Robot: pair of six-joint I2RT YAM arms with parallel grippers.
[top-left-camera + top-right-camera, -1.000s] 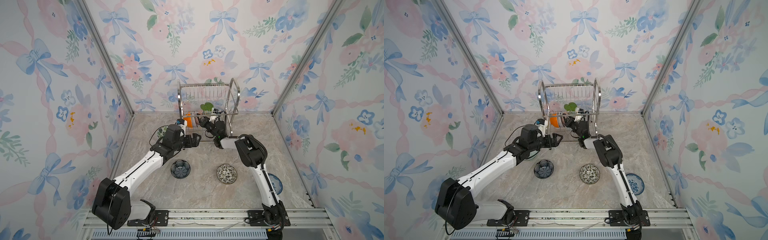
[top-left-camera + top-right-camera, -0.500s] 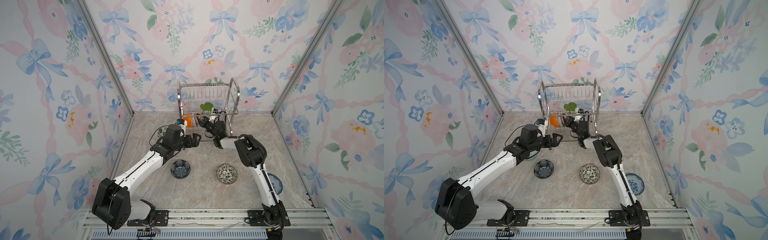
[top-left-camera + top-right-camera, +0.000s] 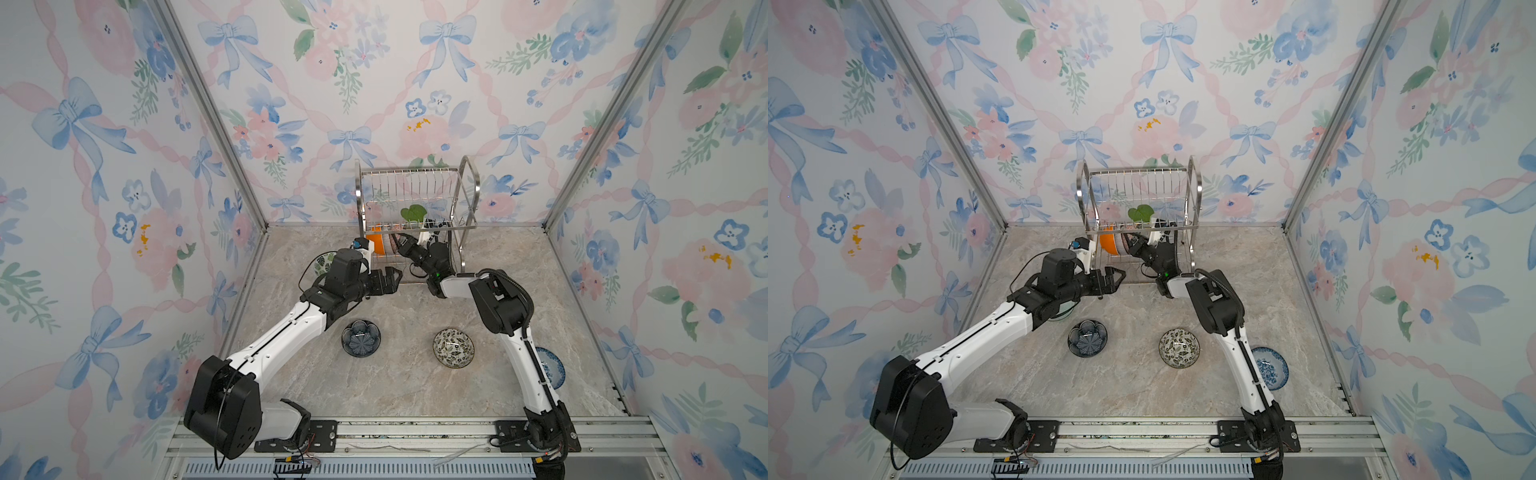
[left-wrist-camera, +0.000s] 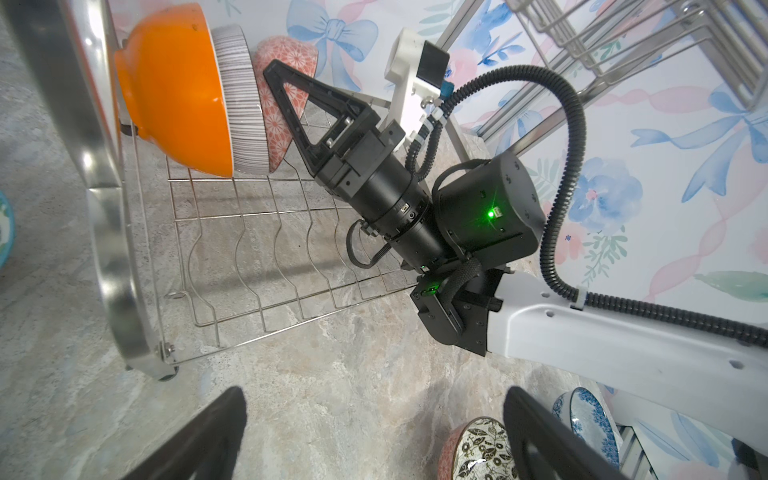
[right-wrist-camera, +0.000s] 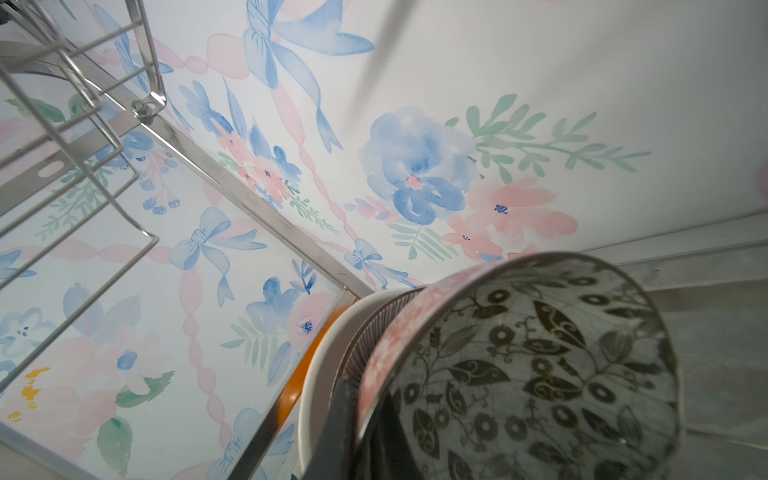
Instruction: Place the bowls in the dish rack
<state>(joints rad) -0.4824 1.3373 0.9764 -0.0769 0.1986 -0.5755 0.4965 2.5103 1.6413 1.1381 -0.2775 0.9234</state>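
Three bowls stand edgewise in the dish rack; right tool pinches the leaf-patterned bowl by its rim, left tool spread wide, empty.

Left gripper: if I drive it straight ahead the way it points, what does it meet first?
The left gripper would most likely meet the right arm's wrist, which crosses its line in front of the dish rack's lower tier, though depth is unclear.
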